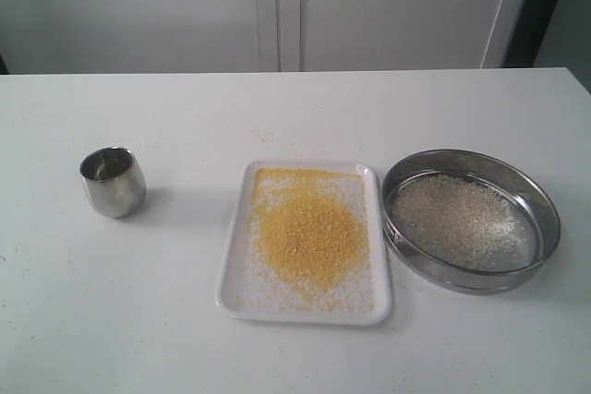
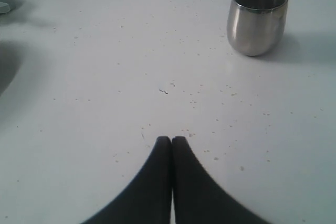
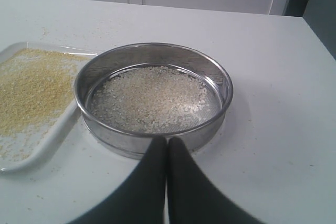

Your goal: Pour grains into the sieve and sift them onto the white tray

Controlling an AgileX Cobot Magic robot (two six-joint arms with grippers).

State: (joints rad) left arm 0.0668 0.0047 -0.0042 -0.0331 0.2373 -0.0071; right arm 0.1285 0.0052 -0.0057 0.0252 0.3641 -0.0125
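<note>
The white tray [image 1: 231,292] lies mid-table with a heap of fine yellow meal [image 1: 307,232] spread on it. Right beside it stands the round steel sieve [image 1: 545,205], and whitish rice-like grains [image 1: 452,219] lie on its mesh. In the right wrist view the sieve [image 3: 220,80] holds those whitish grains [image 3: 152,95], and the tray [image 3: 37,153] sits next to it. My right gripper [image 3: 168,140] is shut and empty, well short of the sieve and higher than it. My left gripper [image 2: 171,139] is nearly shut with nothing visible in it, over bare table, well away from the cup.
A small rounded steel cup [image 1: 113,182] stands upright on the left of the table; the left wrist view shows the cup [image 2: 256,19] looking empty. Stray grain specks dot the tabletop. White cabinet doors [image 1: 277,6] close off the back.
</note>
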